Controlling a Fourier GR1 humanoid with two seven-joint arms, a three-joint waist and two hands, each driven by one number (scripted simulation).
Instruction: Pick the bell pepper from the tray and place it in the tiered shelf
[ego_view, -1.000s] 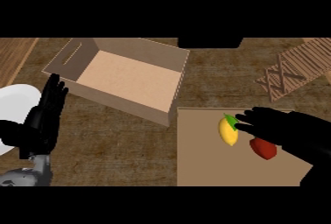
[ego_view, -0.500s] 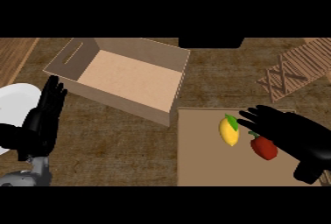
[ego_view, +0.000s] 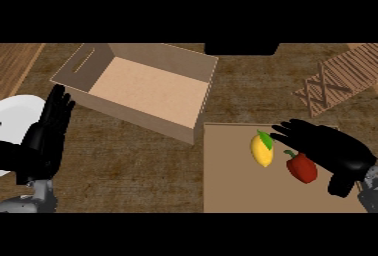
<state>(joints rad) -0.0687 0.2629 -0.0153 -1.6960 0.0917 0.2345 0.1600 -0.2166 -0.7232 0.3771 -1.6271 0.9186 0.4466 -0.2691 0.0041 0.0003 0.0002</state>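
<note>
1. Red bell pepper (ego_view: 301, 168) lies on the flat tan tray (ego_view: 229, 192), its stem end pointing toward the view's top-left.
2. Black right hand (ego_view: 328, 149), fingers spread and empty, hovers just up and right of it; black left hand (ego_view: 44, 137) rests open, well apart.

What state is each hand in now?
Left hand: open, resting at the view's left edge.
Right hand: open, over the tray beside the bell pepper, holding nothing.

One bell pepper (ego_view: 302, 168), one box (ego_view: 140, 117), one tray (ego_view: 236, 192)
</note>
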